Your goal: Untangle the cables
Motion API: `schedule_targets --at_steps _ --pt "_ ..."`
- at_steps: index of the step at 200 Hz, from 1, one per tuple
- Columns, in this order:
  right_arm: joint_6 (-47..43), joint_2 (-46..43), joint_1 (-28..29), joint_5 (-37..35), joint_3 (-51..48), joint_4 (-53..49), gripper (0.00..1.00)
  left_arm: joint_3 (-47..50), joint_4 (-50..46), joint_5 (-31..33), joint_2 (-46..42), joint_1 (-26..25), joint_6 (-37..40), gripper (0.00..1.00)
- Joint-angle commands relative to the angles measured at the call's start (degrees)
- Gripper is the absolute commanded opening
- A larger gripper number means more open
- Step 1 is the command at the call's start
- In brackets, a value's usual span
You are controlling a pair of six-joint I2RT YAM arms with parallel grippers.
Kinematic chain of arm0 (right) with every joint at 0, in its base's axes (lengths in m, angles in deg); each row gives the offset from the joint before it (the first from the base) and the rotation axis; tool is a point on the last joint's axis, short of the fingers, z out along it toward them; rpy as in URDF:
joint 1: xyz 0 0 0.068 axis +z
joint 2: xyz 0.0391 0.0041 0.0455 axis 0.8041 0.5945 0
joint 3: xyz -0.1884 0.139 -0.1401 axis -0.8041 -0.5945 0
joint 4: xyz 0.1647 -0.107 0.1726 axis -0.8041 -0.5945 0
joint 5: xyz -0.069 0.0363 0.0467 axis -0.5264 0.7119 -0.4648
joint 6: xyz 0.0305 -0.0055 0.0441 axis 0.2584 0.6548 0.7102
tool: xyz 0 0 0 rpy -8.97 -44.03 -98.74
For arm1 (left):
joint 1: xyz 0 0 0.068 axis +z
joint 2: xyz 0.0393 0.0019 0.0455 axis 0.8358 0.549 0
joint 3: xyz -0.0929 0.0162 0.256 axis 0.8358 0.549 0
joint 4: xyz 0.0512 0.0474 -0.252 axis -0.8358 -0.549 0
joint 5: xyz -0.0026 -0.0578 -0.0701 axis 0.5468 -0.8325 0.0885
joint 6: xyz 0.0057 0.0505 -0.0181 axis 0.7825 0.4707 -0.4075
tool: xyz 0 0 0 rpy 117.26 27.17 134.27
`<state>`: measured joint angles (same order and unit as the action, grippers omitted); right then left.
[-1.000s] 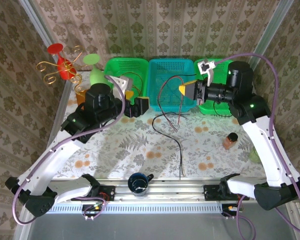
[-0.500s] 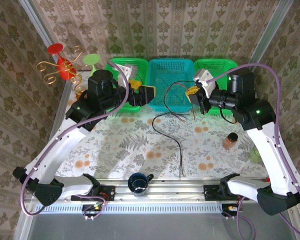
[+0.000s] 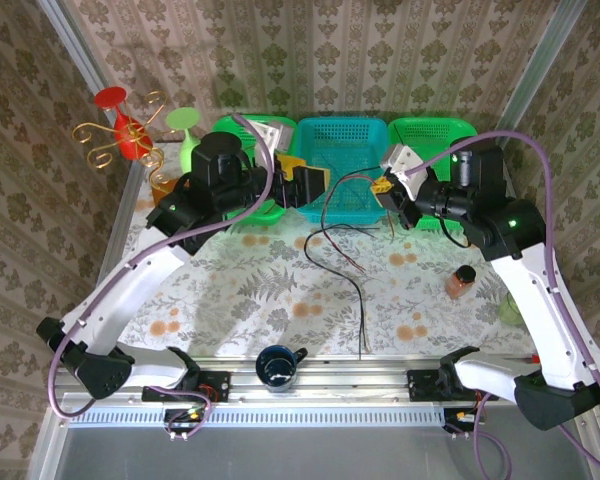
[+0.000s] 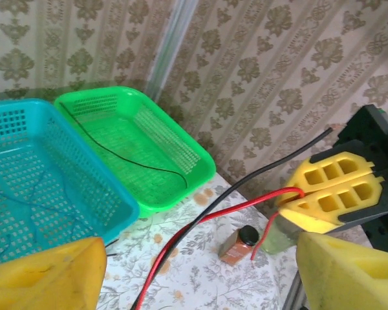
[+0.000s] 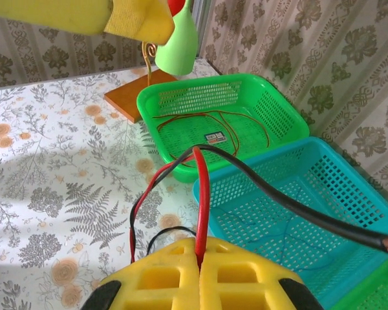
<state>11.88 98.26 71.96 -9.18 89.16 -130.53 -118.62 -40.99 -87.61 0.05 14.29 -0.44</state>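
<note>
The left gripper [image 4: 197, 278] gapes wide and empty, spongy yellow pads apart; if it snaps shut on both strands where they cross, the tangle would only tighten; the red cable [image 5: 200, 194] and black cable [image 5: 297, 210], thin, glossy and limp, hang before the teal basket's [image 3: 342, 122] latticed plastic and trail onto the flowered table [image 3: 230, 290]; the right gripper [image 5: 199, 258] pinches the red one, seemingly alone.

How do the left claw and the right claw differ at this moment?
The left claw stands open with nothing in it; the right claw is shut on a thin red cable. The left claw sits near the left green plastic basket, the right claw near the right green plastic basket. Both are yellow at the tips and point toward each other.
</note>
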Motion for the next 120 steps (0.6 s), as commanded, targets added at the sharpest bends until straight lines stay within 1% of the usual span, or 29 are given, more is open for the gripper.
schedule_targets --at_steps 1,26,38,61,73,99,120 --pt "5.4 0.9 0.5 -1.4 1.9 1.6 0.00 -1.6 4.3 -6.1 1.6 -0.5 -6.2 0.75" --pt "10.8 1.4 0.5 -0.7 2.2 3.9 0.00 0.1 8.4 -7.7 2.2 -1.4 -10.7 0.75" --pt "12.2 1.0 1.1 -2.0 1.3 6.4 0.00 1.8 12.3 -8.1 2.2 -1.6 -13.4 0.75" --pt "12.2 0.4 2.9 -6.6 -0.2 9.4 0.00 3.7 18.1 -8.7 2.6 -1.7 -17.9 0.76" --pt "12.1 0.5 3.4 -8.1 -0.5 10.1 0.00 3.7 18.7 -8.2 3.0 -1.8 -19.0 0.77" --pt "11.4 0.6 4.7 -8.2 -1.0 11.2 0.00 3.9 21.0 -7.4 4.5 -2.0 -22.3 0.78" --pt "11.1 0.4 5.7 -7.4 -1.7 11.2 0.00 3.4 22.1 -7.3 5.6 -2.7 -23.2 0.78"
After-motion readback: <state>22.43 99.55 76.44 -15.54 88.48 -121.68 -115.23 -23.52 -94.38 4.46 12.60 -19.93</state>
